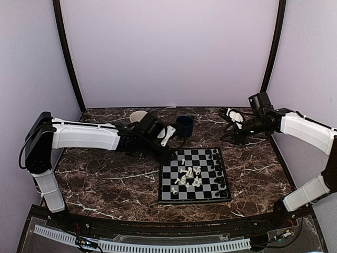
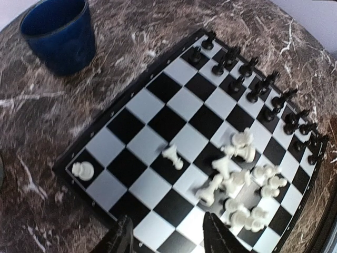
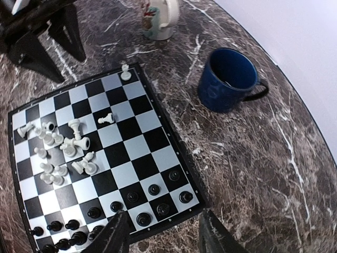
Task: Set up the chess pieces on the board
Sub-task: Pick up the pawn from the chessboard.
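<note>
Left fingers (image 2: 122, 240), right fingers (image 3: 117, 234) spread, empty. White pieces (image 2: 237, 182) heaped at centre of board (image 2: 131, 108). Best: lift one from heap's edge, grip low, stand it opposite black pieces (image 2: 254, 92).

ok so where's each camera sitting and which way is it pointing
Top external: above and behind, looking down on the table, board, left arm and right arm.
Left wrist: on the left arm, facing down across the board towards the black pieces; left gripper at the bottom edge.
Right wrist: on the right arm, facing the board from the black side; right gripper at the bottom.
Shared: both wrist views show the blue mug and the toppled white pieces.
</note>
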